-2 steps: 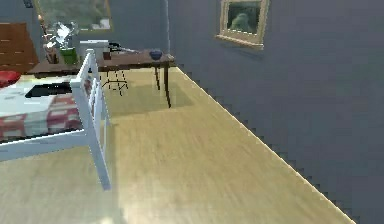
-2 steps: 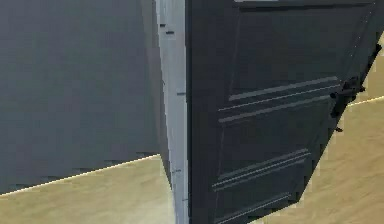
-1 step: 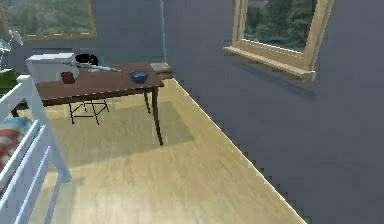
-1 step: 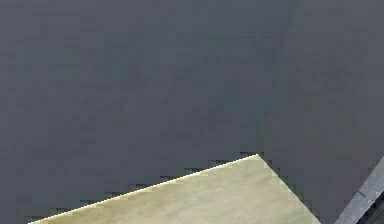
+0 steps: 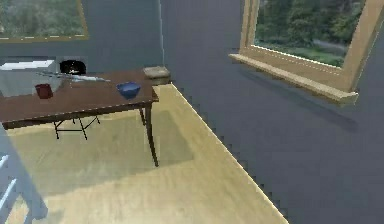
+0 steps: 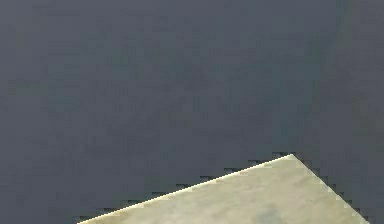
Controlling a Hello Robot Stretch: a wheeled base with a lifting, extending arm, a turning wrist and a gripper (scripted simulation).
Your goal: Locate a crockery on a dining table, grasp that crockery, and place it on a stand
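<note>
No text that can be read, no label, no brand, no number, no sign, nothing written on the table, the bowl, the wall

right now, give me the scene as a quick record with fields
table: brown wooden table, forward view's left
crockery on it: blue bowl near its right end; dark red mug toward its left
also on it: long grey object
behind table: black chair
right wall: wood-framed window
arm side view: dark wall, corner of pale floor
</note>
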